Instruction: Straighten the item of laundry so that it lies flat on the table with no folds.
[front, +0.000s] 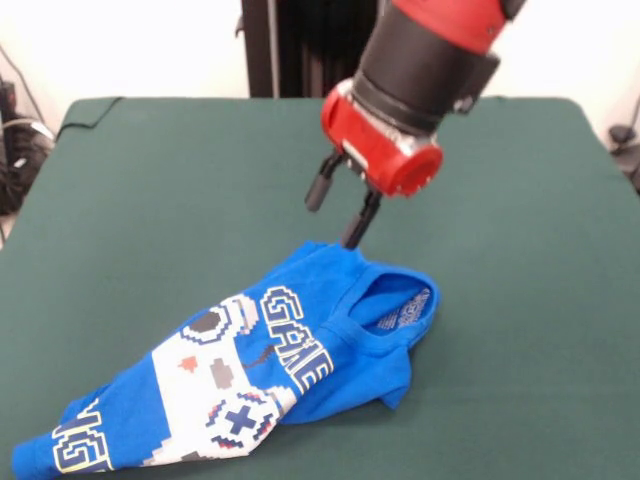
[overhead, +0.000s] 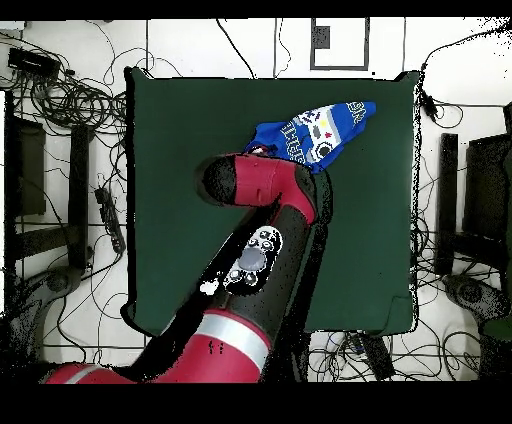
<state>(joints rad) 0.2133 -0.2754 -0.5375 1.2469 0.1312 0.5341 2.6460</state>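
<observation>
We see the tool (front: 340, 210) hanging from the red and black arm (front: 420, 70) with its two dark fingers (front: 318, 184) apart and nothing between them. One fingertip reaches down to the upper edge of the shirt (front: 330, 345), by the collar; whether it touches the cloth we cannot tell. The blue shirt lies crumpled and folded over itself, print up, collar toward the arm. It trails off toward the near left corner of the green desk (front: 150, 190) in the front view. From overhead, the arm (overhead: 262, 190) covers the shirt's collar end, and the shirt (overhead: 322, 130) sits near the desk's (overhead: 170, 200) far right corner.
</observation>
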